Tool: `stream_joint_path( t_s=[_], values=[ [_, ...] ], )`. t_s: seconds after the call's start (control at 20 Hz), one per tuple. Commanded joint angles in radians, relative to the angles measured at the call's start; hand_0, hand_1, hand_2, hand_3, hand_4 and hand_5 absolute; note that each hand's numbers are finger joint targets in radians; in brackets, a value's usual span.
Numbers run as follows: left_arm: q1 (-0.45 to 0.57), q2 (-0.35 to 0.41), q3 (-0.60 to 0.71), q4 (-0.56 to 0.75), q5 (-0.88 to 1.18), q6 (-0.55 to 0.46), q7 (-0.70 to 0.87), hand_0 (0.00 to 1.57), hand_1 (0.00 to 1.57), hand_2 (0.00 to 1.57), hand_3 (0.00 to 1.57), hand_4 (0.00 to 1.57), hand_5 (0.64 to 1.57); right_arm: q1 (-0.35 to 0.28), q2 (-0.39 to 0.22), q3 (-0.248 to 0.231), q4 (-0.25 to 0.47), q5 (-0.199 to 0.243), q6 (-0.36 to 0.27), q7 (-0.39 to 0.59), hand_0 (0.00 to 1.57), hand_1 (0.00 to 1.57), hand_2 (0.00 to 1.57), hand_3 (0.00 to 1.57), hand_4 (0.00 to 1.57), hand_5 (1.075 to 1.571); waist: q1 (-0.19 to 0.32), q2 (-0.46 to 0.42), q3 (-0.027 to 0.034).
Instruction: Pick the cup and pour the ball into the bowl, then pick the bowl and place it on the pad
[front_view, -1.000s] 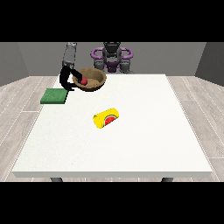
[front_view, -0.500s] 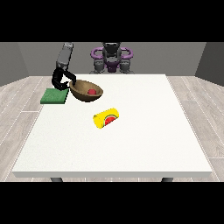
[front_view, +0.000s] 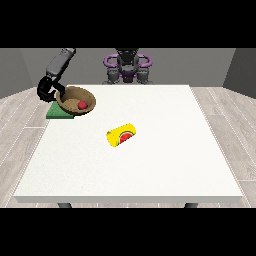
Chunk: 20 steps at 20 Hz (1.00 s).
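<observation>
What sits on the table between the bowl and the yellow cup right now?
Nothing: in the front view, only bare white table separates the bowl from the yellow cup lying on its side.

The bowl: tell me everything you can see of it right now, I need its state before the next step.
The bowl is round and brown, wood-like, with a lighter inside. It is tilted, its opening turned toward the camera, and a red ball lies inside. The hand at the view's left grips its rim on the far-left side. The bowl overlaps the green pad at the table's far-left corner; whether it rests on the pad or hangs above it cannot be told.
</observation>
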<state>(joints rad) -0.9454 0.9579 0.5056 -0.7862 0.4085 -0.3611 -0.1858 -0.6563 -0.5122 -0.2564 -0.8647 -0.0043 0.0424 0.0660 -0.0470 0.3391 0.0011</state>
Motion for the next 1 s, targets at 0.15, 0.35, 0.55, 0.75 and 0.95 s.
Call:
stream_joint_path(
  t_s=[0.15, 0.35, 0.55, 0.75, 0.95],
  values=[
    [-0.004, 0.030, 0.019, -0.069, 0.031, 0.003, 0.006, 0.00, 0.00, 0.00, 0.00, 0.15, 1.533, -0.017, -0.101, -0.118, 0.156, -0.073, 0.092, -0.150, 1.57, 1.57, 1.57, 0.93, 1.29, 1.543, 0.036, 0.084, 0.0008],
    [-0.052, 0.015, -0.005, -0.155, 0.053, 0.030, 0.057, 0.00, 0.00, 0.00, 0.00, 0.13, 1.532, -0.069, -0.137, -0.117, 0.229, -0.029, 0.057, -0.215, 1.57, 1.57, 1.57, 0.59, 1.30, 1.552, 0.057, 0.139, 0.0015],
    [-0.049, 0.027, 0.013, -0.233, 0.085, 0.062, 0.101, 0.00, 0.00, 0.00, 0.00, 0.00, 1.538, -0.067, -0.207, -0.132, 0.321, -0.024, 0.123, -0.278, 1.57, 1.57, 1.57, 0.21, 1.28, 1.554, 0.068, 0.162, 0.0018],
    [-0.013, 0.007, -0.006, -0.252, 0.079, 0.090, 0.133, 0.00, 0.00, 0.00, 0.00, 0.00, 1.535, -0.048, -0.206, -0.112, 0.341, 0.002, 0.119, -0.293, 1.57, 1.57, 1.57, 0.68, 1.25, 1.564, 0.054, 0.098, 0.0005],
    [0.041, -0.018, -0.022, -0.207, 0.076, 0.044, 0.110, 0.00, 0.00, 0.00, 0.00, 0.00, 1.532, -0.085, -0.253, -0.124, 0.344, -0.027, 0.178, -0.185, 1.57, 1.57, 1.57, 0.88, 1.24, 1.568, 0.067, 0.028, -0.0012]
  ],
)
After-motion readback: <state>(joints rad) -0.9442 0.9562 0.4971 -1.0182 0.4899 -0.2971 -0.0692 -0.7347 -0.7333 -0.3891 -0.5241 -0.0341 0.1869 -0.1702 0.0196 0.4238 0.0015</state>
